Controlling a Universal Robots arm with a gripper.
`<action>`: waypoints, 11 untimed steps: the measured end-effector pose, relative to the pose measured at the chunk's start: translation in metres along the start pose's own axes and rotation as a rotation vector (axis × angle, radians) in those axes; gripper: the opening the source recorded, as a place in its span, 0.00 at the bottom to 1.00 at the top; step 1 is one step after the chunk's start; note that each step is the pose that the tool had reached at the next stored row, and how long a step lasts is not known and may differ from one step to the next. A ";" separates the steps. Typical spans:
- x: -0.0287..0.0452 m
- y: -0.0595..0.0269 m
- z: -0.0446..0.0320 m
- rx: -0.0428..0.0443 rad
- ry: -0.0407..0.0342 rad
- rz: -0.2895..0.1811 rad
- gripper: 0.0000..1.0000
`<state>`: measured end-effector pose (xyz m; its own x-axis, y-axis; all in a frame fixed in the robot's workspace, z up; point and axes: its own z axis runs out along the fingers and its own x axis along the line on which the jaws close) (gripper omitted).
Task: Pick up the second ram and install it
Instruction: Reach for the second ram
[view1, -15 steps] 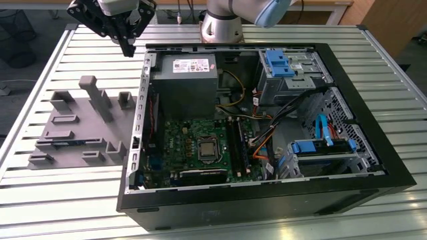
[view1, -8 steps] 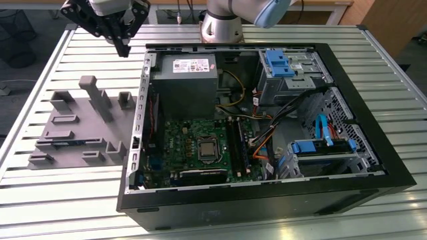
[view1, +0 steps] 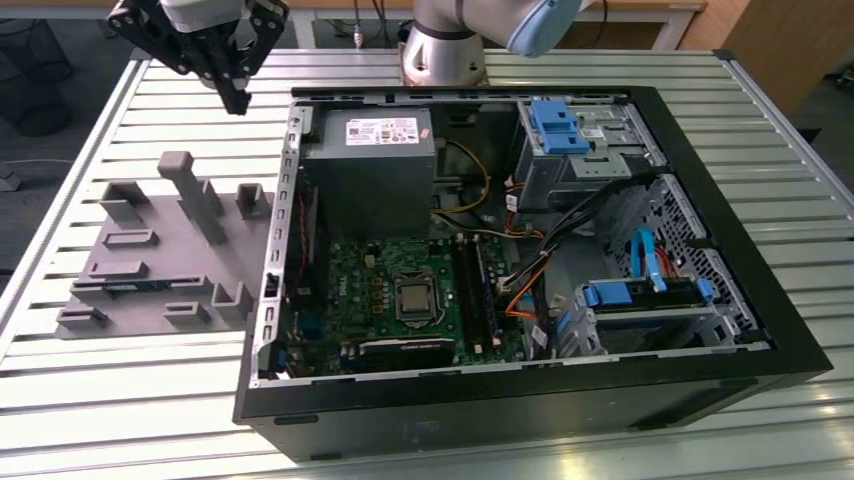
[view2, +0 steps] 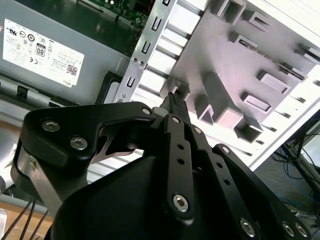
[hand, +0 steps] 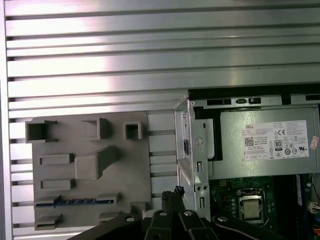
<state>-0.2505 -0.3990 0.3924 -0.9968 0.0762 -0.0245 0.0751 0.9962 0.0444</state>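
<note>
The second ram (hand: 75, 201) is a thin dark stick with blue along its top edge. It stands on edge in a slot of the grey holder plate (hand: 135, 165), near the plate's front end in the exterior view (view1: 134, 287). My gripper (view1: 239, 100) hangs high over the table at the exterior view's left, beyond the holder's far end and beside the open computer case (view1: 534, 400). Its fingertips (view2: 175, 100) meet in a point, shut on nothing. In the first wrist view the gripper (hand: 175, 192) sits between the holder and the case wall. The long black memory slots (view1: 478, 290) lie on the motherboard (view1: 380, 270).
The grey holder plate (view1: 100, 270) carries several upright blocks and pockets. Inside the case are a grey power supply (view1: 367, 165), a processor socket (view1: 416, 297), orange and black cables (view1: 527, 280) and blue drive bays (view1: 561, 125). The slatted metal table (view1: 134, 390) surrounds everything.
</note>
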 end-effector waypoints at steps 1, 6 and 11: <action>0.0012 -0.0001 0.0000 0.0000 0.0000 0.000 0.11; 0.0069 -0.0005 -0.0001 0.0000 0.0000 0.000 0.11; 0.0131 -0.0010 -0.0002 0.0000 0.0000 0.000 0.11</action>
<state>-0.2636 -0.3989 0.3922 -0.9968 0.0763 -0.0245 0.0751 0.9962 0.0444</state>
